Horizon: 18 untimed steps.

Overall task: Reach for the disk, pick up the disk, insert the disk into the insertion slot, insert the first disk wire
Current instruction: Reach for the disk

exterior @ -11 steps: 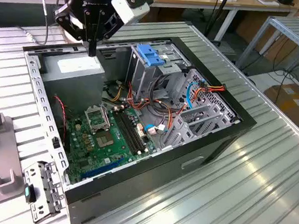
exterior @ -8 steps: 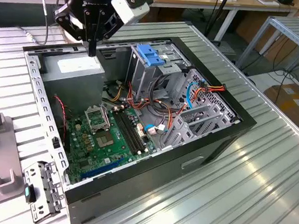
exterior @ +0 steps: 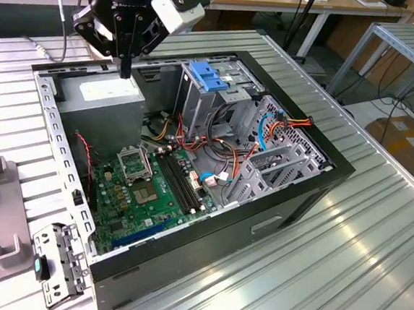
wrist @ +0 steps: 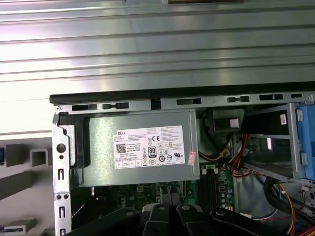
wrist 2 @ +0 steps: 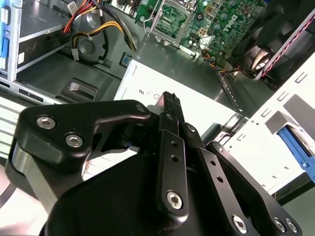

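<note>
Gripper (exterior: 125,69) pinched closed, empty, hung over power supply (exterior: 107,92). Disk judged stiff, weighty, shock-fragile; best gripped across its long side edges.

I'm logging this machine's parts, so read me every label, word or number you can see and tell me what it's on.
White label on the power supply: rows of fine print and marks, too small to read.
Small red-edged sticker beside that label: unreadable.
White sticker on the drive cage: unreadable.
Printing on the motherboard in the second wrist view: too small to read.
</note>
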Tool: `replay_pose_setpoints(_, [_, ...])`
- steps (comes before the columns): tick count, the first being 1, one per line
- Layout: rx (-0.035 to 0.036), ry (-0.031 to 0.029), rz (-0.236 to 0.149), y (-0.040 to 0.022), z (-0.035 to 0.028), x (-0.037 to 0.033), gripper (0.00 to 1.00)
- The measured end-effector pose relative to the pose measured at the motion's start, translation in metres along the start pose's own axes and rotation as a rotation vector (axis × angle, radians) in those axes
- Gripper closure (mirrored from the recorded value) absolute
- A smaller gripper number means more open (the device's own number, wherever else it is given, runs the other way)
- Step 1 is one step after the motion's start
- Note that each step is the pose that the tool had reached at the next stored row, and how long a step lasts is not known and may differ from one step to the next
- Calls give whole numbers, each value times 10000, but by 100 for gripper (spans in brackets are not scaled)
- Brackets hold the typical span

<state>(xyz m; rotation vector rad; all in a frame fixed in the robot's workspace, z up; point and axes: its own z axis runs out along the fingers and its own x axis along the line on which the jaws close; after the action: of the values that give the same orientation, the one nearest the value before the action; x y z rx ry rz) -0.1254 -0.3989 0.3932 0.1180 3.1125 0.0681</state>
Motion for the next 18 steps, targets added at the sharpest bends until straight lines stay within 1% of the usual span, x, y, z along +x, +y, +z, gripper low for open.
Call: replay_pose_setpoints(18, [-7,0,0,-4,3,46,89])
